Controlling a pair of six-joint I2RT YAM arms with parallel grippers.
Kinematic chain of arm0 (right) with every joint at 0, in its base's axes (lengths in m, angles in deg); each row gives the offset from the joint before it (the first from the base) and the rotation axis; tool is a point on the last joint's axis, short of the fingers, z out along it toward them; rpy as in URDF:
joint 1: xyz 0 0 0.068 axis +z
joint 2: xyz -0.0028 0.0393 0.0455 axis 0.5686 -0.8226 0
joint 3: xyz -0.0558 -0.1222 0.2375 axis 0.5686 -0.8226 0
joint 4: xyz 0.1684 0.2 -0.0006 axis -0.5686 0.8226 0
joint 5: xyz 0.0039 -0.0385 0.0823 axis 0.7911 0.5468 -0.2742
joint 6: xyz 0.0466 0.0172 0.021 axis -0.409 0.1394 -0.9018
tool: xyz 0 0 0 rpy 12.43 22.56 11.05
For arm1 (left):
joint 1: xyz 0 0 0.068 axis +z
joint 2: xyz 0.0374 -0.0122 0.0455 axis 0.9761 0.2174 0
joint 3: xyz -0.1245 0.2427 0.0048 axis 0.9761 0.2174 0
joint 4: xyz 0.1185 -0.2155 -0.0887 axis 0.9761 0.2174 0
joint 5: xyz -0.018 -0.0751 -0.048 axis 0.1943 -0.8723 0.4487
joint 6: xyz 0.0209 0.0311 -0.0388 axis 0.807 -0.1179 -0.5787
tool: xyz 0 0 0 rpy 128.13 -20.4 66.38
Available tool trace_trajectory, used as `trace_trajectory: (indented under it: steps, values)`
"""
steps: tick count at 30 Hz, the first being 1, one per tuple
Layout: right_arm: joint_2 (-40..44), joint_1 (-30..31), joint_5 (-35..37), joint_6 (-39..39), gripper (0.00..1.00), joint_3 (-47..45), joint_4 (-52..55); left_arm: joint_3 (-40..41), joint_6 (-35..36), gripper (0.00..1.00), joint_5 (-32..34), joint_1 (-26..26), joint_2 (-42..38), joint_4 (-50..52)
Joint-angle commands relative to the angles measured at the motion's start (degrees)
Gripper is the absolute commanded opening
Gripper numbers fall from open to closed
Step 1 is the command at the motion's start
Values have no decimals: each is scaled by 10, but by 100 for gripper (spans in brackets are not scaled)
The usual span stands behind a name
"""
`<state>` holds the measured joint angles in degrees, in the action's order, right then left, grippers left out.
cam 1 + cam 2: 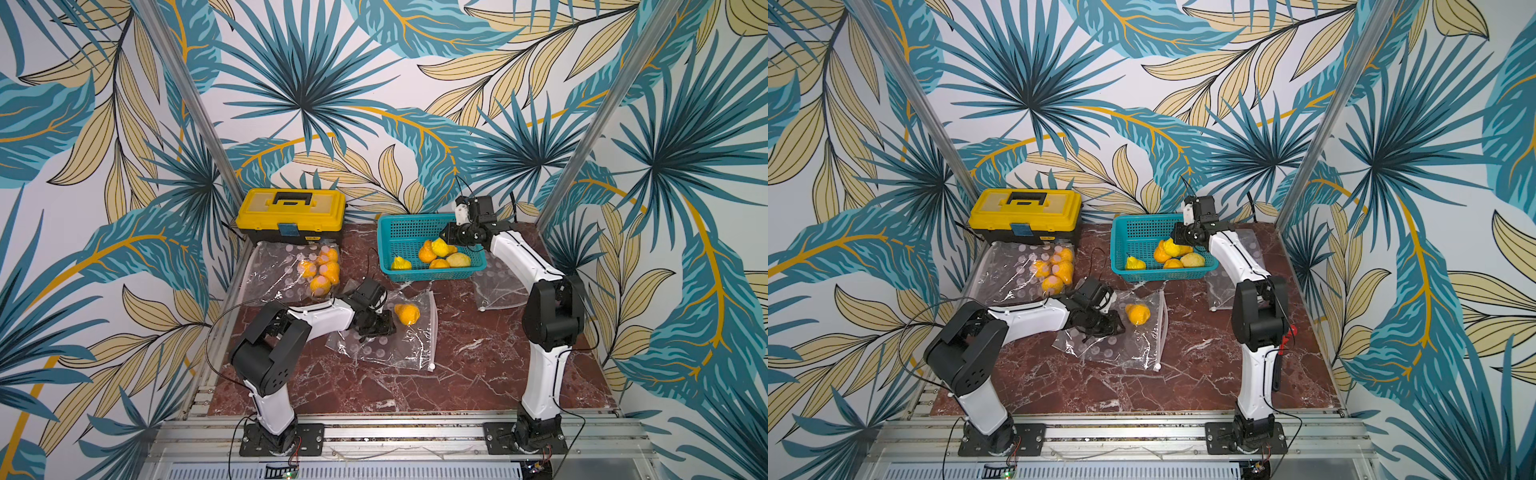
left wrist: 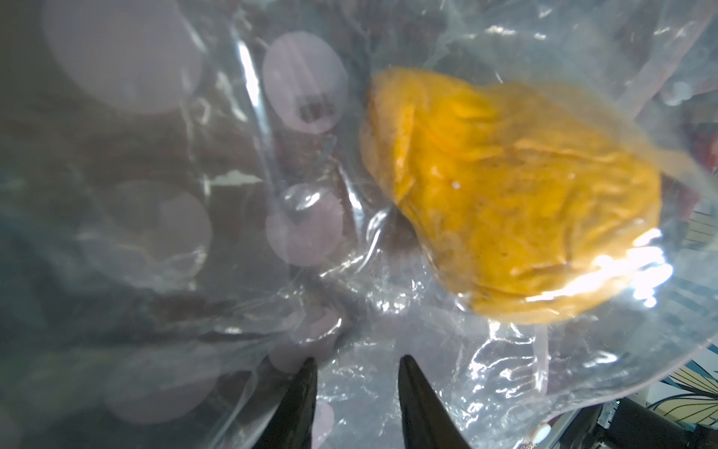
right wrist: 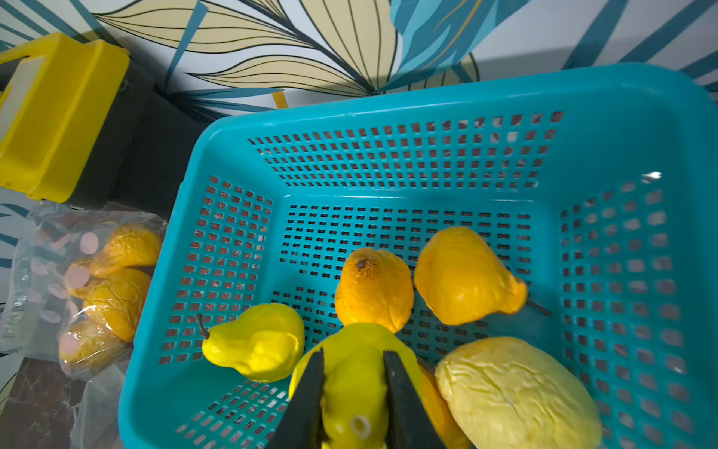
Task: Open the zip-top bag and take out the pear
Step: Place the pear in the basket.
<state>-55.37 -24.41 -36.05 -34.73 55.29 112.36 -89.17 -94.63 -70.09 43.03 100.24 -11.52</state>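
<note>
One pear (image 3: 351, 392) in right tool (image 3: 353, 353)

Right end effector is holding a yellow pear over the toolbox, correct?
Not quite. The right end effector is holding the yellow pear over the blue basket instead; the right wrist view shows it.

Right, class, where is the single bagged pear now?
In both top views the pear lies inside the zip-top bag mid-table, right beside the left gripper, in front of the teal basket.
</note>
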Motion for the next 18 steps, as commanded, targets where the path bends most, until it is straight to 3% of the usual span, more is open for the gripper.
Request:
trace_trajectory:
  steps: [1, 13, 18]
  values:
    - [-18, 18, -35, -8, 16, 12, -54, 13, -5, 37, 4, -7, 14, 15]
    - [-110, 47, -7, 9, 18, 39, -63, -1, -15, 37, -1, -25, 25, 15]
    - [-128, 50, 0, 15, 27, 52, -45, -6, -16, 37, 0, -29, 26, 15]
